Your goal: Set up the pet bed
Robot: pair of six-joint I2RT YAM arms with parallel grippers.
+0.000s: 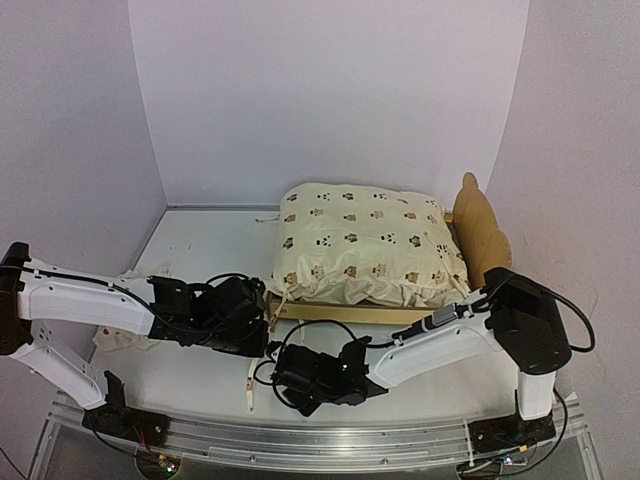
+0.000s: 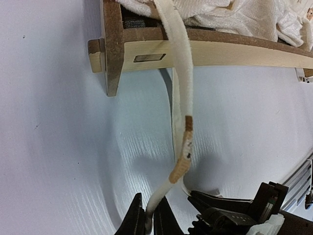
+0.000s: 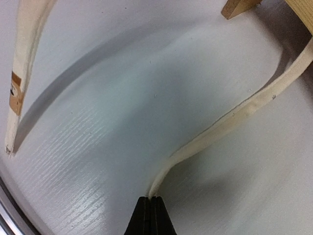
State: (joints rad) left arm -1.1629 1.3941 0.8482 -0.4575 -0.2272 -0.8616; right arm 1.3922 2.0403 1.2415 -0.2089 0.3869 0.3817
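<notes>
The pet bed [image 1: 350, 313] is a light plywood frame with its eared headboard [image 1: 483, 232] at the right; a cream bear-print cushion [image 1: 360, 245] lies in it. My left gripper [image 2: 147, 215] is shut on a cream tie strap [image 2: 178, 63] that runs up over the bed's near-left corner [image 2: 110, 54]. In the top view the left gripper [image 1: 264, 320] sits just off that corner. My right gripper [image 3: 150, 199] is shut on the end of a second cream strap [image 3: 234, 115] that leads toward the bed. From above, the right gripper [image 1: 284, 378] is in front of the bed.
Another cream strap with a tan patch [image 3: 19, 73] hangs at the left of the right wrist view. A strap end [image 1: 249, 385] lies on the white table between the arms. White fabric [image 1: 125, 340] sits under the left arm. Walls close in at back and sides.
</notes>
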